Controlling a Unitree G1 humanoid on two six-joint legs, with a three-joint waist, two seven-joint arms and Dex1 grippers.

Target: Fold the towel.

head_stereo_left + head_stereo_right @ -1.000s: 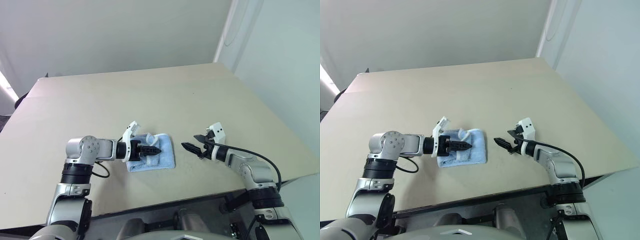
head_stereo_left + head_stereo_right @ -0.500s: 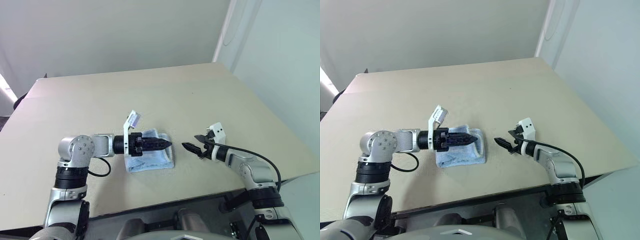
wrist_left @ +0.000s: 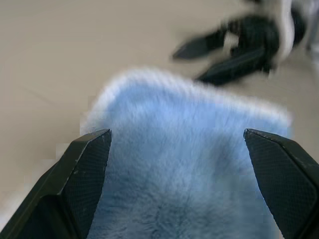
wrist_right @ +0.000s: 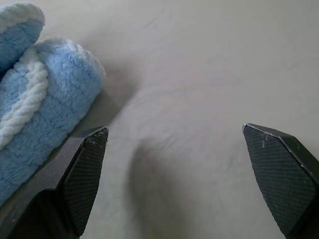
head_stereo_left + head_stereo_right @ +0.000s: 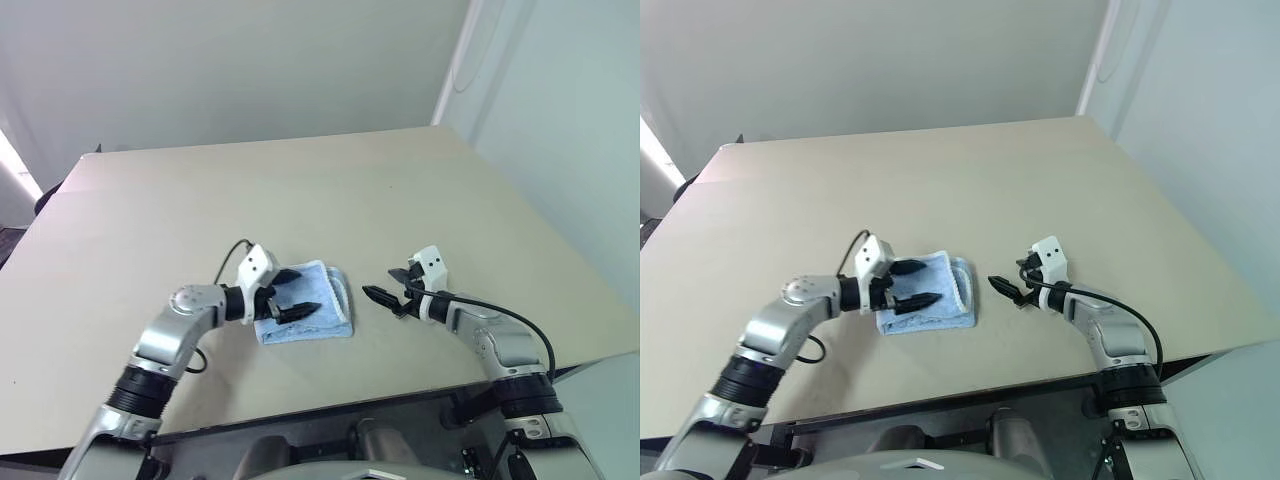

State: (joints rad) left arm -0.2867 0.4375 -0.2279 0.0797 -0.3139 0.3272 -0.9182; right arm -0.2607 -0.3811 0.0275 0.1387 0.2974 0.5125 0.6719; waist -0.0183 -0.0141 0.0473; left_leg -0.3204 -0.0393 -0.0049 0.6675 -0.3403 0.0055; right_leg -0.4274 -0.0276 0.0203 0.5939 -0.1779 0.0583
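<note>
While no writing is readable, the folded towel (image 5: pixel 308 315) lies flatter than before. Left gripper (image 5: pixel 291 293) now gapes wide over it; right gripper (image 5: pixel 384 293), at three o'clock, stays wide, empty.

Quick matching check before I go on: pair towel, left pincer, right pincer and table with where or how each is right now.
1. towel
2. left pincer
3. right pincer
4. table

a. open, over the towel
b. open, beside the towel, over bare table
c. folded in a small bundle, lying on the table
d. beige, under everything

Pairs: 1-c, 2-a, 3-b, 4-d
</note>
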